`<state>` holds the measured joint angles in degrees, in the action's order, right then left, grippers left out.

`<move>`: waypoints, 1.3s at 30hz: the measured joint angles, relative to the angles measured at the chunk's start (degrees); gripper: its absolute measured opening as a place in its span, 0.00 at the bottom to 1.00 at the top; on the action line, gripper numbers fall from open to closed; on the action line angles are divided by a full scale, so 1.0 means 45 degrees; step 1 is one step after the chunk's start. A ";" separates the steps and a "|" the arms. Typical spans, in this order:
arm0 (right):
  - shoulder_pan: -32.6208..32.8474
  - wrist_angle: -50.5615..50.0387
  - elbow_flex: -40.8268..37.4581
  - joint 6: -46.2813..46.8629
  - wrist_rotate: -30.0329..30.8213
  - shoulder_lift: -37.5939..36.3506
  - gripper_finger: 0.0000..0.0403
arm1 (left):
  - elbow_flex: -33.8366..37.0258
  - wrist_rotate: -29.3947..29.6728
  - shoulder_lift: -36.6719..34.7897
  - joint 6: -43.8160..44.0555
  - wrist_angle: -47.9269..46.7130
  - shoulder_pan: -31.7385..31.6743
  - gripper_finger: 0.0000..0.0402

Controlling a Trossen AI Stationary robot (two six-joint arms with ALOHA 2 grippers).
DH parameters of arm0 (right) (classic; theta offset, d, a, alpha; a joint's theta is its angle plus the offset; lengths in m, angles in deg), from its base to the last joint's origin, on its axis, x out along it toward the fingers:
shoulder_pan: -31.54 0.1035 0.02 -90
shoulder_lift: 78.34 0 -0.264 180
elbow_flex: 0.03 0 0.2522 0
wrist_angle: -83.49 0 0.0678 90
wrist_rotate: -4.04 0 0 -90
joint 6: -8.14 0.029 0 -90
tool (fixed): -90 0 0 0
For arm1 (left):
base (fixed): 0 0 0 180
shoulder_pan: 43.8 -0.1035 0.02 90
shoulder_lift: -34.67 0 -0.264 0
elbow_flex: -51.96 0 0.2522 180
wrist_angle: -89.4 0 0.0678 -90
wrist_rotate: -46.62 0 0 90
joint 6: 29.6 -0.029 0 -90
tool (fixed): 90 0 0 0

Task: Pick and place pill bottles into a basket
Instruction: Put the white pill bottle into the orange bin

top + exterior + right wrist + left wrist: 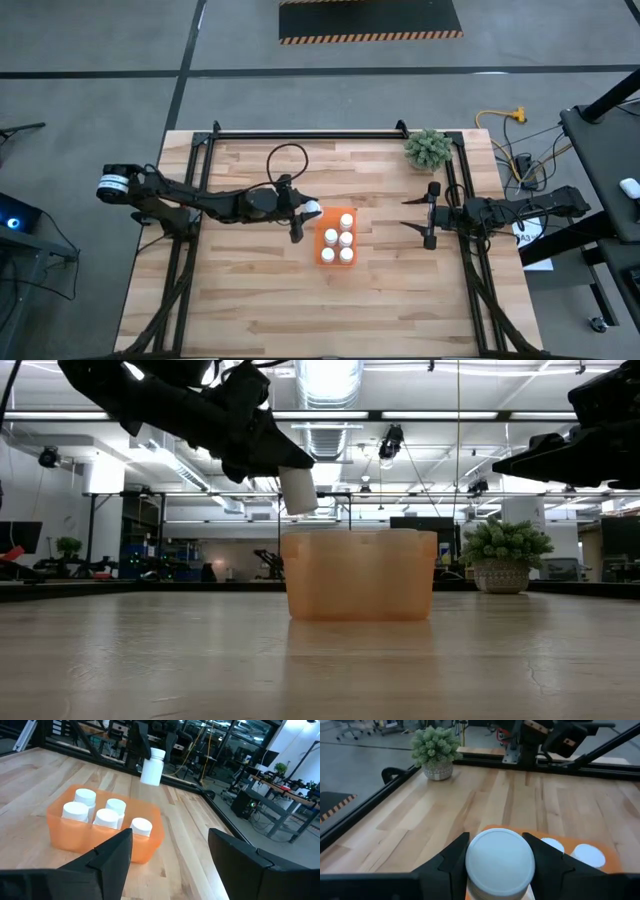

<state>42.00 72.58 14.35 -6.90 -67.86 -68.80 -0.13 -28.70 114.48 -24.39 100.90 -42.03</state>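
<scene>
The orange basket (337, 262) (60, 827) stands at the middle of the table with several white pill bottles (106, 817) upright in it. My left gripper (306, 212) is shut on one more pill bottle (298, 490) (151, 769), held in the air over the basket's far left corner. My right gripper (408, 214) (170, 855) waits open to the right of the basket, its fingers pointing toward it with nothing between them. My left gripper pinches the bottle's upper part, the white cap (500, 860), between its two fingers (454, 859), one on each side. The fingers reach in nearly level from the table's left. The bottle hangs below them, a little tilted, clear of the basket and table.
A small green plant in a pot (428, 148) (436, 747) stands at the table's far right corner. Black rails (300, 132) run along the far edge and the sides. Bare wood lies in front of and to the left of the basket.
</scene>
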 joint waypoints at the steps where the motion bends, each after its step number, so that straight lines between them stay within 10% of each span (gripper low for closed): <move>1: 0.0000 -0.0005 0.0000 -0.0023 -0.0004 0.0000 0.63 | -0.0008 0.0010 0.0012 0.0000 0.0066 0.0044 0.35; 39: 0.0001 0.0000 0.0001 -0.0020 -0.0001 0.0005 0.64 | -0.1835 0.0089 0.4093 -0.0240 0.1571 0.0276 0.35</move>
<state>42.01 72.58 14.36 -6.99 -67.86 -68.78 -8.39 -28.30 132.90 -25.48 107.97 -40.79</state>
